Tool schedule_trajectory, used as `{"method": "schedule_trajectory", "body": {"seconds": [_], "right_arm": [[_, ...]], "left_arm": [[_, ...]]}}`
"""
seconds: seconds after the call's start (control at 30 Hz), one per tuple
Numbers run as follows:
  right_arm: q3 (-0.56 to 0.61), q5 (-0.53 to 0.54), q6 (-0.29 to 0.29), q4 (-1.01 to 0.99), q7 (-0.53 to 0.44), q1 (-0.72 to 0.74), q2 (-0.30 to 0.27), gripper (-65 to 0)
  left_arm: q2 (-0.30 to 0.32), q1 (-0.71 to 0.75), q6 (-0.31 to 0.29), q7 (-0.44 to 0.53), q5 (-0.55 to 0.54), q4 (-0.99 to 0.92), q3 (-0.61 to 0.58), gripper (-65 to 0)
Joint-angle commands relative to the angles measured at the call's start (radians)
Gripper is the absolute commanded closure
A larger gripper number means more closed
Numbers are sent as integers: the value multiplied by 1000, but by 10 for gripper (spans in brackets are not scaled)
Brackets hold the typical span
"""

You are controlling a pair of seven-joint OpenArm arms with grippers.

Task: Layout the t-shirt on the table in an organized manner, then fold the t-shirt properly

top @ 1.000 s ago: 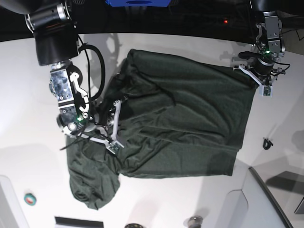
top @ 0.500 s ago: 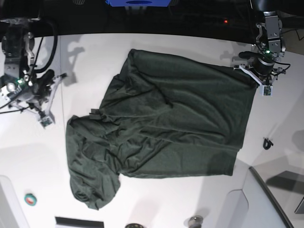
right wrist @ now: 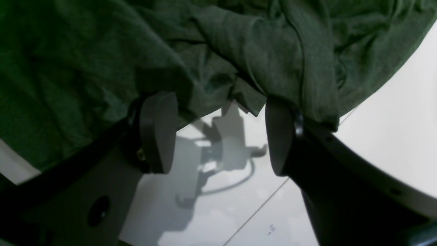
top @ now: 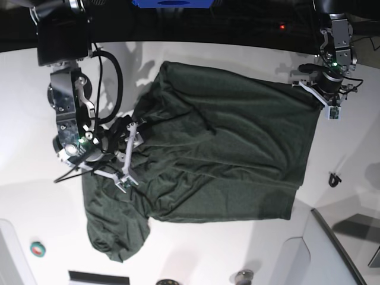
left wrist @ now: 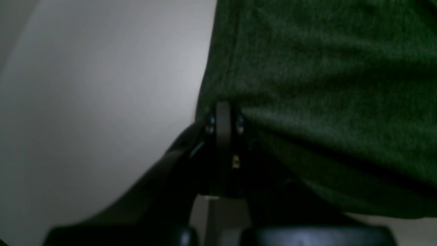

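My right hand (top: 127,155): fingers spread over the t-shirt's (top: 225,154) rumpled sleeve edge, gripping nothing | t-shirt: spread on the white tabletop (top: 35,196), no readable print or label | my left hand (top: 323,98): pressed together, pinching the t-shirt's far corner

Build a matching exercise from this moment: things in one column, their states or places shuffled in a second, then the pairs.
Column one:
1. left gripper
2. right gripper
3. dark green fabric t-shirt
4. smooth white table

Column two:
A. jaws apart at the shirt's rumpled edge
B. spread out but wrinkled
C. shut on a shirt corner
D. lies under the cloth

Pairs: 1-C, 2-A, 3-B, 4-D.
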State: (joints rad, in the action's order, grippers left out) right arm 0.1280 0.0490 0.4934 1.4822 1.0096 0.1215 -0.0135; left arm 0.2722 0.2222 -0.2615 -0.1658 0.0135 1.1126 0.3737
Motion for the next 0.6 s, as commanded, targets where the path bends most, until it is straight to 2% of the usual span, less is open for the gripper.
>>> {"method": "schedule_trajectory", "body": {"seconds": [0.0, 0.3, 0.47, 0.53, 0.57], "right_arm": [[0, 13, 1, 7, -38, 19, 8, -381], [0, 13, 0, -117, -134, 23, 13, -381], [0, 13, -5, -147, -148, 37, 14, -378], [0, 13, -5, -159, -150, 48, 14, -333], [0, 13, -3, -168, -150, 54, 16, -284]], "left_arm": [[0, 30, -12, -133, 39, -16, -3, 0], [0, 29, -12, -136, 41, -16, -3, 0], [0, 27, -12, -136, 42, -16, -3, 0], [0, 29, -12, -136, 42, -16, -3, 0], [0, 30, -12, -136, 42, -16, -3, 0]]}}
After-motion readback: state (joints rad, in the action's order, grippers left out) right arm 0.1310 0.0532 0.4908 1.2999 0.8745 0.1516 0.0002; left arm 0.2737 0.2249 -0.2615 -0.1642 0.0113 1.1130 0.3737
